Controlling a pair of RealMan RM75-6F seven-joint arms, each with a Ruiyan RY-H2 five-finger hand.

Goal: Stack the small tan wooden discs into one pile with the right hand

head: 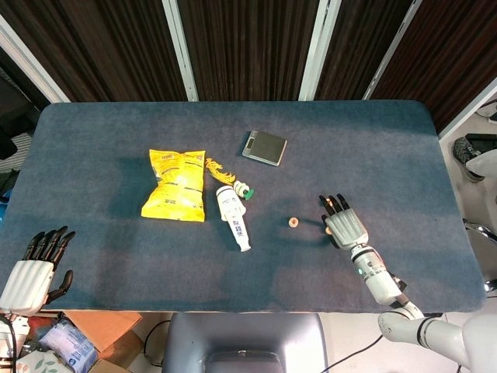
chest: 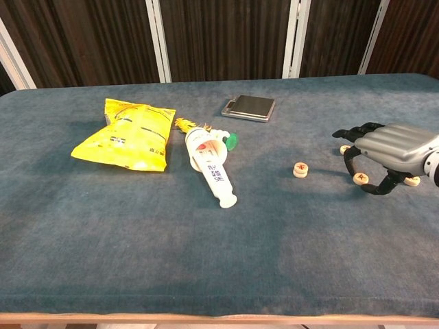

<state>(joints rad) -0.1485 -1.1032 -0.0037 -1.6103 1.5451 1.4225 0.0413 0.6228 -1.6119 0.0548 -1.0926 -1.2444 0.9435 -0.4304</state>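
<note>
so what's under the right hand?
In the chest view, the right hand arches over one tan disc, with two more at its edges. Any beneath the palm are hidden.

My right hand (chest: pixel 387 152) hovers low over the table, palm down, fingers curled downward and apart, a tan disc between thumb and index finger. My left hand (head: pixel 33 270) hangs off the near-left table edge, fingers loosely spread.
</note>
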